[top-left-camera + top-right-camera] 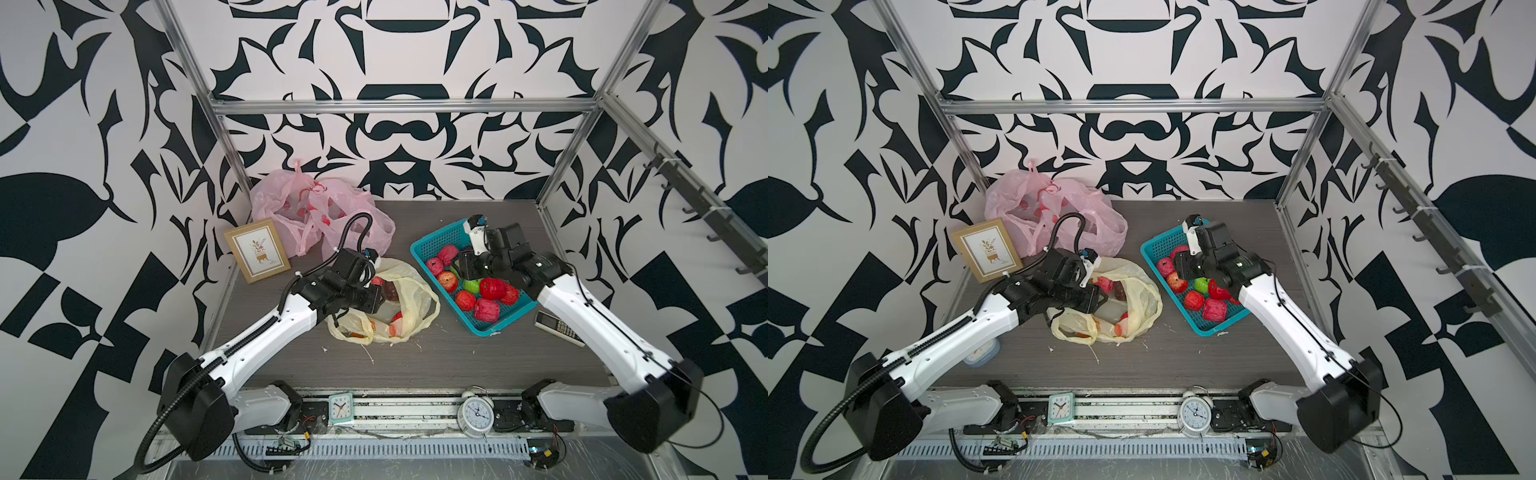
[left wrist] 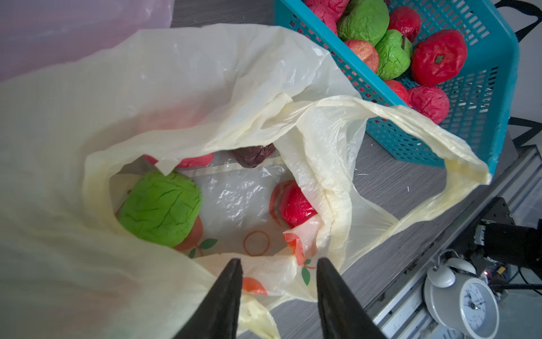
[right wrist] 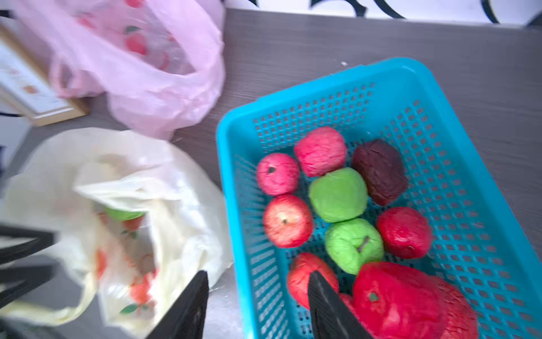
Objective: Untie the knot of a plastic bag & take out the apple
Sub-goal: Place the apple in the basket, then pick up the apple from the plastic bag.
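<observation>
left gripper (image 2: 278, 262): jaws partly apart, gripping nothing, above yellow bag (image 2: 205, 88) rim | bag: mouth wide open, green apple (image 2: 159, 208) and red apple (image 2: 296, 205) inside | right gripper (image 3: 258, 276): jaws apart, empty, over teal basket (image 3: 322, 88) edge | basket: red and green fruit (image 3: 338, 195)

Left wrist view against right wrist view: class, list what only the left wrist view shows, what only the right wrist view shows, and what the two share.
Only the left wrist view: a look straight into the open yellow bag, with a dark fruit in the bag; and a round alarm clock.
Only the right wrist view: the picture frame and a dark fruit in the basket.
Both: the yellow bag, the blue basket holding red and green apples, the pink bag and the grey tabletop.
</observation>
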`<state>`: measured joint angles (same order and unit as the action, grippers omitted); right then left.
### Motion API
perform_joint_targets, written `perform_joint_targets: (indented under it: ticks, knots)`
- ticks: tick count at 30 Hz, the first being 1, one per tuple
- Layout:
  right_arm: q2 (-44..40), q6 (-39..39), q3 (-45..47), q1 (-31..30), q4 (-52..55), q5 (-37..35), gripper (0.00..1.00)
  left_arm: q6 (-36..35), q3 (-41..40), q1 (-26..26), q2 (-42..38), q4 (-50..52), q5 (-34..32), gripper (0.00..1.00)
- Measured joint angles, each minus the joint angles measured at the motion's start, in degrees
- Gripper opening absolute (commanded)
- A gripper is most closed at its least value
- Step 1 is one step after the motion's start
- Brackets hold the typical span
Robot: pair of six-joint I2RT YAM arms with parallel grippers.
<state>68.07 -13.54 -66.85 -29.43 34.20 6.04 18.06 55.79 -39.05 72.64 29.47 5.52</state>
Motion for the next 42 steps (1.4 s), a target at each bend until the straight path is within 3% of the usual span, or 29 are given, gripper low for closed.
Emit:
perform_joint_targets:
  ticks: [5, 10, 15, 21, 30, 33, 37, 40, 42]
  knots:
    - [-4.55, -4.39, 2.91, -16.70, -5.66, 6.27, 0.48, 1.44, -2.12, -0.15, 4.13, -4.87, 0.33, 0.41]
    - [2.82, -9.57, 6.99, -24.72, -10.12, 4.17, 0.44, 2.69, -5.29, -0.15, 5.01, -7.69, -0.20, 0.41]
    - [11.98, -13.94, 7.93, -28.35, -10.56, -5.88, 0.51, 3.93, -8.94, -0.15, 5.05, -9.84, -0.57, 0.41]
    - [15.91, -16.98, 7.41, -29.92, -9.79, -19.30, 0.55, 4.76, -10.29, -0.15, 5.73, -12.13, -0.50, 0.41]
    - [21.35, -18.49, 4.98, -29.73, -9.55, -23.89, 0.58, 4.98, -10.29, -0.15, 8.63, -14.56, 0.74, 0.42]
    - [22.97, -18.93, 4.98, -29.40, -9.53, -23.89, 0.52, 5.07, -10.29, -0.20, 9.44, -15.37, 1.46, 0.42]
    - [23.89, -19.39, 4.98, -28.83, -9.35, -23.65, 0.35, 5.09, -10.29, -0.26, 9.68, -16.24, 1.88, 0.43]
    - [24.20, -19.45, 4.98, -28.20, -8.81, -22.99, 0.16, 5.09, -10.29, -0.31, 10.34, -16.98, 2.21, 0.43]
    - [24.28, -19.41, 4.98, -27.78, -8.20, -22.49, 0.12, 5.14, -10.29, -0.35, 11.04, -17.27, 2.47, 0.44]
